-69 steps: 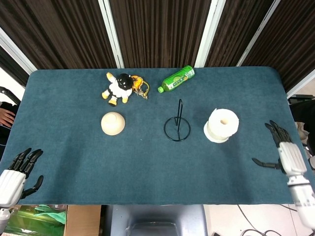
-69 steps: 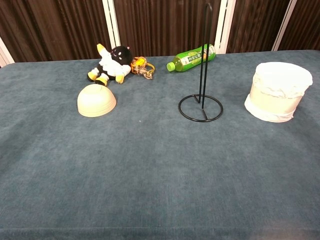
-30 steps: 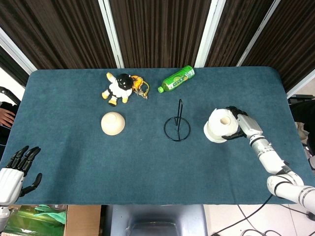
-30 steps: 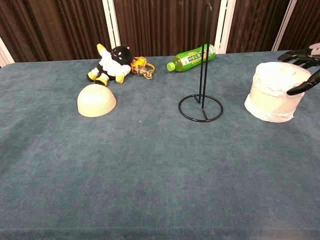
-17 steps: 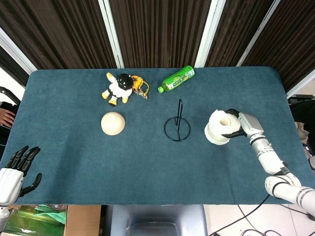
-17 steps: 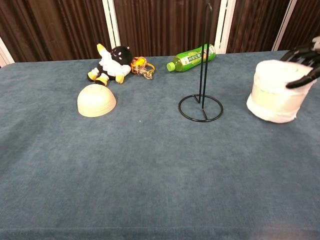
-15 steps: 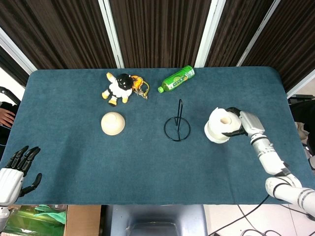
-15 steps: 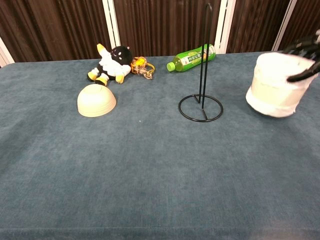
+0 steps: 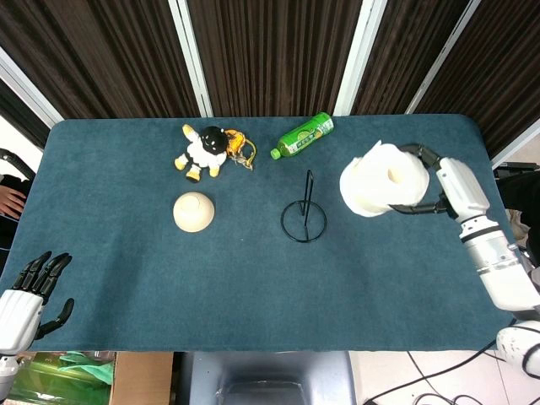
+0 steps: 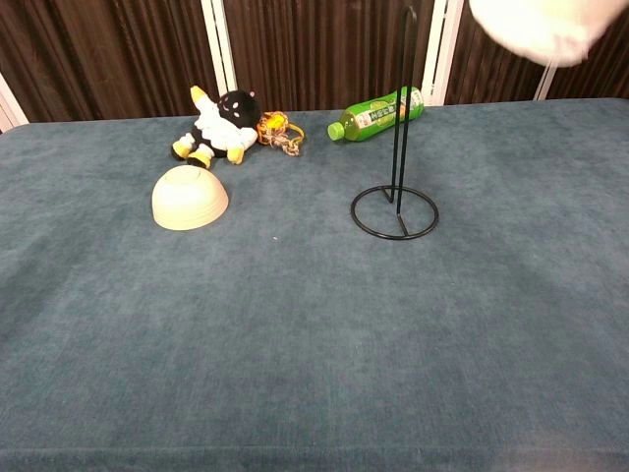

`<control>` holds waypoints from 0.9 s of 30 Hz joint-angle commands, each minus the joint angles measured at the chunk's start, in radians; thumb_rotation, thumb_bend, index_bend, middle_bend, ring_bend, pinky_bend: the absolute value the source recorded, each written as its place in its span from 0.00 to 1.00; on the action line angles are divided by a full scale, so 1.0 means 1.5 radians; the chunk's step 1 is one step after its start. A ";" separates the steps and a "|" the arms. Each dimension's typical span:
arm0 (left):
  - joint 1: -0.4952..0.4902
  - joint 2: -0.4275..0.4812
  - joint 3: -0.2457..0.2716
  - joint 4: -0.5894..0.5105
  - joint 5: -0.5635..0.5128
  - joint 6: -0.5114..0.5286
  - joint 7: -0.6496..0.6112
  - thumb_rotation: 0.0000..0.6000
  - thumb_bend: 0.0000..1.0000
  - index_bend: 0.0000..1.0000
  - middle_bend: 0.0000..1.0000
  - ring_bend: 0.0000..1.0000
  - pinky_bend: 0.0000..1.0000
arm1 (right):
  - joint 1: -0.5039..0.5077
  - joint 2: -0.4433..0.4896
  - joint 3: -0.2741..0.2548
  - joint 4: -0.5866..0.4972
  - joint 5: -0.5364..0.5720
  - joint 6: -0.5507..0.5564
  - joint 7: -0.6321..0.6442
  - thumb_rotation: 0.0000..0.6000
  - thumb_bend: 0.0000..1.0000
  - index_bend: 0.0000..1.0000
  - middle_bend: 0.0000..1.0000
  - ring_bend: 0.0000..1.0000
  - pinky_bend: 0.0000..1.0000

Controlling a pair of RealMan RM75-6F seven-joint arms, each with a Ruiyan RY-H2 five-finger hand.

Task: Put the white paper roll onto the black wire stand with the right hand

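My right hand (image 9: pixel 439 187) grips the white paper roll (image 9: pixel 381 180) and holds it in the air, right of the black wire stand (image 9: pixel 305 215). In the chest view only the roll's underside (image 10: pixel 539 28) shows at the top edge, well above the table and right of the stand's upright rod (image 10: pixel 403 108). The stand has a round base (image 10: pixel 395 212) on the blue cloth. My left hand (image 9: pixel 27 299) hangs open off the near left corner of the table, holding nothing.
A green bottle (image 9: pixel 302 136) lies behind the stand. A plush toy (image 9: pixel 203 151) with an orange keyring sits at the back left, and an upturned cream bowl (image 9: pixel 193 211) lies left of the stand. The table (image 9: pixel 253 287) is covered in blue cloth.
My right hand reached in from the right edge, took hold of the roll and lifted it off the table, carrying it up and slightly back. The left hand stayed put.
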 commanded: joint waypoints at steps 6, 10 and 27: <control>0.000 0.002 -0.002 0.000 -0.004 0.000 -0.006 1.00 0.45 0.02 0.09 0.02 0.13 | 0.087 0.034 0.065 -0.082 0.156 -0.021 -0.125 1.00 0.26 0.80 0.67 0.66 0.46; 0.002 0.005 -0.003 0.001 -0.006 0.003 -0.012 1.00 0.45 0.02 0.09 0.02 0.13 | 0.141 0.016 0.062 -0.089 0.238 -0.043 -0.194 1.00 0.26 0.79 0.67 0.66 0.46; 0.007 0.012 -0.005 0.005 -0.008 0.013 -0.036 1.00 0.45 0.02 0.09 0.02 0.13 | 0.254 -0.066 -0.002 -0.087 0.391 -0.022 -0.377 1.00 0.26 0.78 0.67 0.66 0.46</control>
